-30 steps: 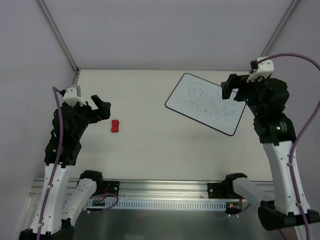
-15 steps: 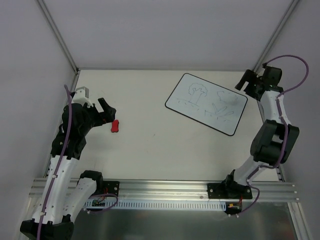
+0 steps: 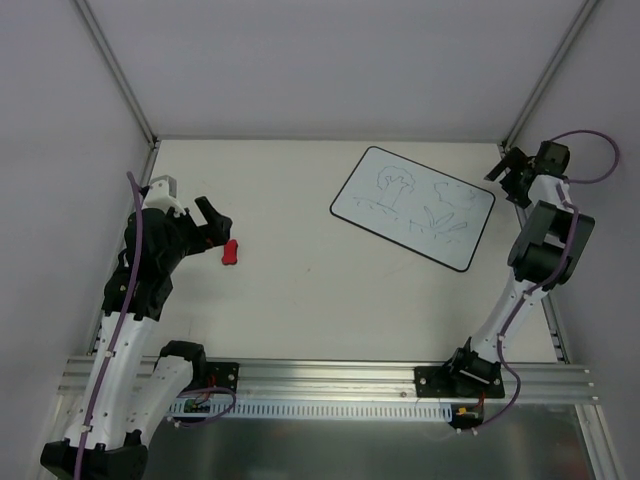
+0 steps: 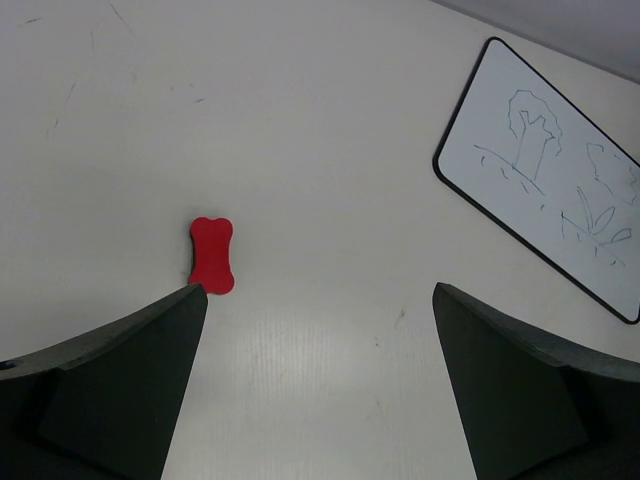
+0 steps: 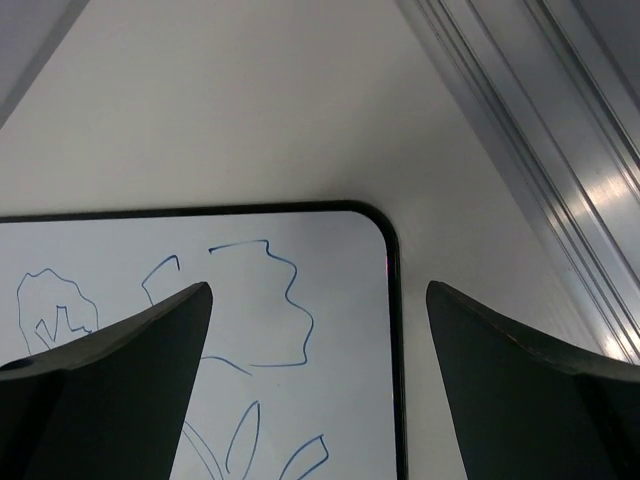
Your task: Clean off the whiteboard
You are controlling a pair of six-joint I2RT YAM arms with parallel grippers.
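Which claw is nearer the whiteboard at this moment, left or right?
Right. The right claw hangs open by the far right corner of the whiteboard. The left claw is across the table, open beside the red eraser.

whiteboard point(image 3: 412, 207) | look: flat white rectangle, rounded corners, thin black edge | state: not erased; thin dark line doodles on it: a tree shape, leafy sprigs, a wavy ground line | pose: lying flat, turned askew to the worktop point(image 3: 300, 290) edges | place: far right part of the worktop
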